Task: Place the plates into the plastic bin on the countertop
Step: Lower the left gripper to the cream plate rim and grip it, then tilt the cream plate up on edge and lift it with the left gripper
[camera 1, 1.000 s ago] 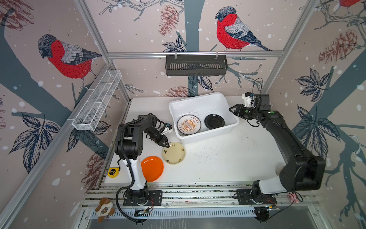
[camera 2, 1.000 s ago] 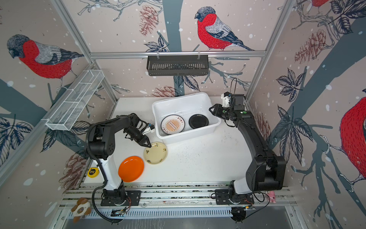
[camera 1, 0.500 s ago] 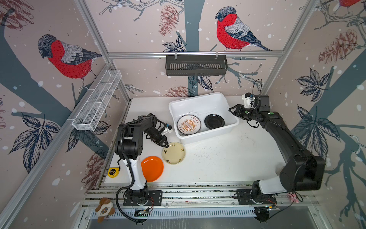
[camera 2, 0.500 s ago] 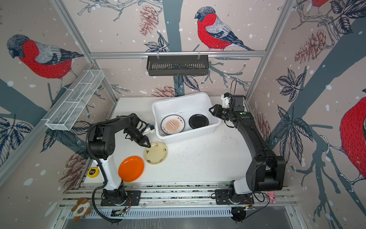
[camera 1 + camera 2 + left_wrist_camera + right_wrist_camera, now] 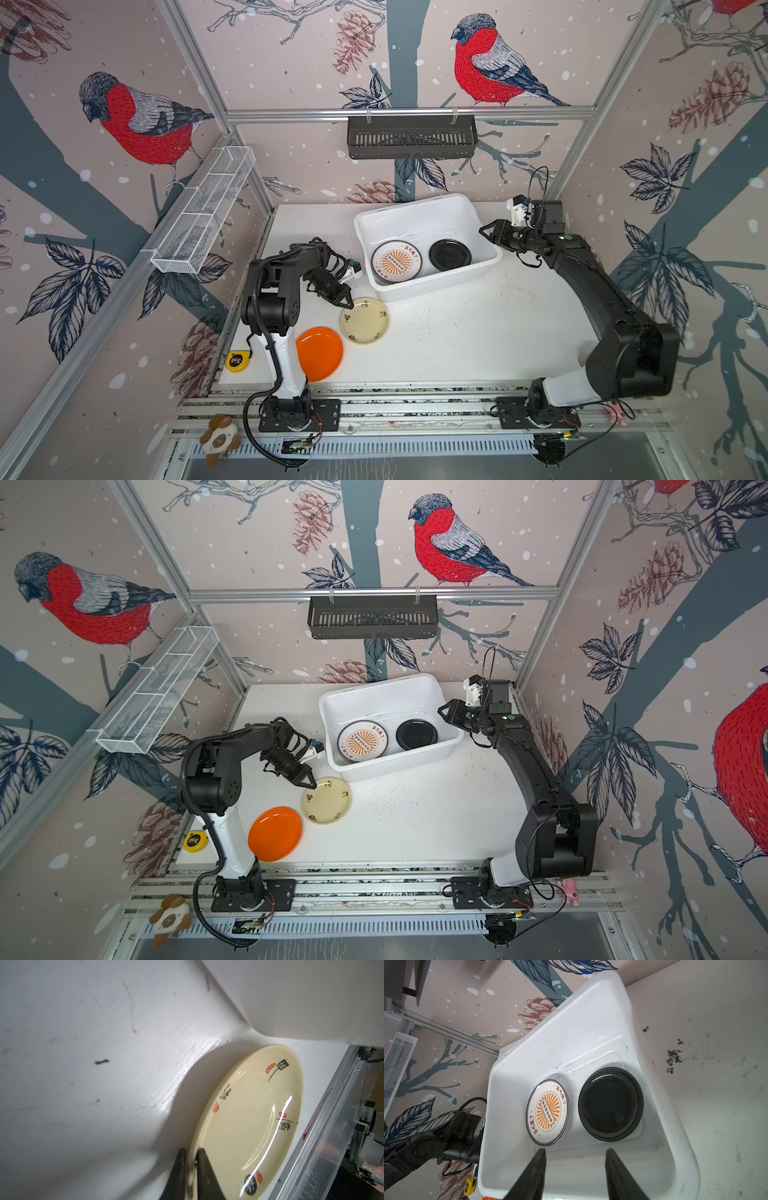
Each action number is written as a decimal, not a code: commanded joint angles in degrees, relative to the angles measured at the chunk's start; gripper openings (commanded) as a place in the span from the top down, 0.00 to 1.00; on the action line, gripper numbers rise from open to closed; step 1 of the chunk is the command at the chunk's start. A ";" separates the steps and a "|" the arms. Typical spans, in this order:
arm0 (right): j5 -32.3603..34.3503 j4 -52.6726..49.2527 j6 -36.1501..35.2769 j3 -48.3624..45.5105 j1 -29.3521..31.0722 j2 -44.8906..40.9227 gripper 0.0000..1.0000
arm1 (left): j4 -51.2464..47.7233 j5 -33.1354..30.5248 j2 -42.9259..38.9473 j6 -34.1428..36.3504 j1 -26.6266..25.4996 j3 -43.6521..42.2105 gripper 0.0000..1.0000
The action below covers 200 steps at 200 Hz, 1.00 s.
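The white surface, marked with dark specks, lay inside aluminium framing and walls papered with red-breasted birds, branches and pine cones. A white wire-mesh rack hung along the left rail and a black slatted basket on the back rail. A yellow tape measure sat at the front left edge.

The plastic bin stood toward the back of the surface. It held a sunburst plate, with further rims showing beneath it, and beside it a black plate. Just in front of the bin lay the cream plate, and the orange plate lay near it, toward the front left.

The left hand had its fingers pinched on the cream plate's rim, which still rested on the surface. The right hand hung at the bin's right end, fingers apart and holding nothing.

Over the last second the left fingers had drawn together on that rim, while the right arm and every plate had kept their places
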 commanded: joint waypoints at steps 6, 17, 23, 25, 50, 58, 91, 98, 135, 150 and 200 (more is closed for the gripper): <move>-0.88 1.85 -0.09 0.03 -0.09 0.12 0.52 | -0.47 -0.18 -0.38 0.13 -0.06 0.26 0.89; -1.01 1.85 -0.08 0.05 -0.11 0.17 0.52 | -0.56 -0.30 -0.36 0.14 -0.06 0.34 0.93; -1.05 1.85 -0.17 0.04 -0.22 0.17 0.52 | -0.51 -0.39 -0.46 0.13 -0.06 0.46 0.95; -1.05 1.85 -0.15 0.01 -0.20 0.17 0.52 | -0.59 -0.48 -0.46 0.09 -0.06 0.50 0.96; -1.15 1.94 -0.13 -0.06 -0.36 0.11 0.52 | -0.65 -1.54 -0.82 0.14 0.05 0.86 1.00; -1.22 2.00 -0.18 -0.12 -0.45 0.13 0.52 | -0.81 -1.87 -0.97 0.20 0.07 1.24 1.00; -1.41 2.27 -0.07 -0.19 -0.45 0.23 0.52 | -2.61 -3.04 -1.17 0.83 1.62 3.70 1.00; -1.44 2.29 -0.09 -0.26 -0.43 0.26 0.52 | -3.11 -3.05 -1.18 0.92 2.38 4.42 1.00; -1.85 2.90 0.07 -0.79 -0.45 0.29 0.52 | -6.70 -3.27 -0.77 1.71 6.53 9.63 1.00; -1.93 3.03 0.01 -0.76 -0.54 0.42 0.52 | -8.15 -3.91 -1.05 2.23 7.58 11.65 1.00; -2.63 3.56 -0.08 -0.35 -0.53 1.28 0.52 | -10.95 -5.48 -0.79 2.40 11.60 18.23 1.00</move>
